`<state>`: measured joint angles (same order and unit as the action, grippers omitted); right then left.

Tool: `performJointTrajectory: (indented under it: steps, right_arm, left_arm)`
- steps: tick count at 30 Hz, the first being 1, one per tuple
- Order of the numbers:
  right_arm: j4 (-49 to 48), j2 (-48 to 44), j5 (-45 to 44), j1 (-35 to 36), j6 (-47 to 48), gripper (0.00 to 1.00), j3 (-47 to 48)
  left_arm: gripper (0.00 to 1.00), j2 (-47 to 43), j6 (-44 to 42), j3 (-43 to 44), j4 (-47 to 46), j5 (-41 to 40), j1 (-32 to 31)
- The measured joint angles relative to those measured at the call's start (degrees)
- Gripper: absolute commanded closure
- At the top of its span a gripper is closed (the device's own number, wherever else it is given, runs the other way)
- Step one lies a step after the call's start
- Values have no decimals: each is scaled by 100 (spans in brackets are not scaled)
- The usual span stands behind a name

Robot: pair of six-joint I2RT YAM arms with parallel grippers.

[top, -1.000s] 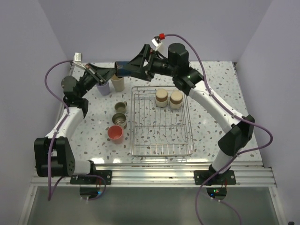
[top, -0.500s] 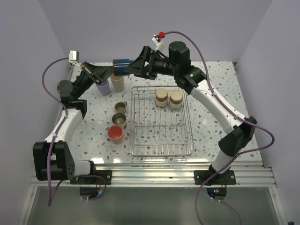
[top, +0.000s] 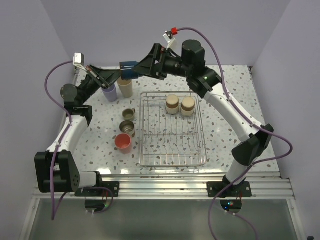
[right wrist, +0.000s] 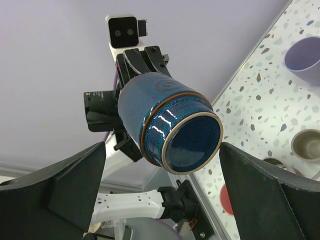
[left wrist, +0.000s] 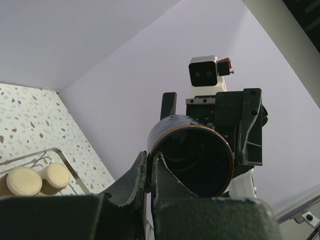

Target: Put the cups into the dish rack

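Note:
My left gripper [left wrist: 150, 167] is shut on the rim of the dark blue mug [left wrist: 192, 160] and holds it on its side in the air above the back left of the table [top: 129, 66]. My right gripper [right wrist: 162, 150] is open, with one finger on each side of the mug's base [right wrist: 170, 127] and not touching it. The lavender tumbler [top: 110, 93] and the beige tumbler [top: 125, 88] stand under the mug. Two steel cups [top: 129, 114] [top: 127, 126] and the coral cup [top: 123, 143] stand left of the dish rack [top: 172, 150]. Two tan cups [top: 172, 104] [top: 188, 106] stand upside down in the rack.
Both arms meet high over the table's back left corner [top: 85, 70]. The purple back wall is close behind them. A metal rail [top: 165, 187] runs along the near edge.
The left arm has lifted the dark blue mug a little higher. The right gripper has risen with it and stays open around it. The cups on the table have not moved.

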<state>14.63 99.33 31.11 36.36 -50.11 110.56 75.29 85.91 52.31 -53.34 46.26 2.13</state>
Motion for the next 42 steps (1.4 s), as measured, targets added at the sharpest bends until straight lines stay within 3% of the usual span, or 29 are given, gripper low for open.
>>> performJointTrajectory:
  steps: [12, 15, 23, 26, 27, 29, 30, 32, 34, 37, 42]
  right_arm:
    - [-111, 162, -2, -11, -203, 2, 42]
    - [-160, 162, -4, -24, -249, 8, 42]
    - [-422, 162, -11, -76, -560, 35, -87]
    - [-557, 162, -15, -81, -664, 55, -181]
    - [-588, 160, -24, -81, -697, 66, -219]
    - [-627, 160, -42, -83, -734, 75, -264]
    - [-632, 160, -55, -83, -752, 80, -291]
    - [-625, 160, -55, -72, -765, 92, -310]
    - [-575, 160, -59, -35, -761, 100, -313]
    - [-496, 160, -98, 2, -730, 100, -313]
    - [-258, 153, -216, -22, -612, 100, -313]
  left_arm:
    - [100, 0, -103, 0, 236, -90, -138]
    - [100, 0, -107, 0, 243, -168, -214]
    - [100, -133, -280, 9, 610, -389, -280]
    - [100, -188, -420, 31, 852, -457, -280]
    - [97, -195, -455, 37, 905, -468, -282]
    - [89, -214, -542, 55, 1086, -483, -282]
    - [78, -225, -603, 68, 1169, -490, -282]
    - [72, -258, -754, 105, 1399, -503, -299]
    - [61, -293, -964, 166, 1711, -518, -341]
    - [49, -417, -1449, 435, 2667, -682, -361]
    - [43, -728, -2520, 994, 4312, -1263, -367]
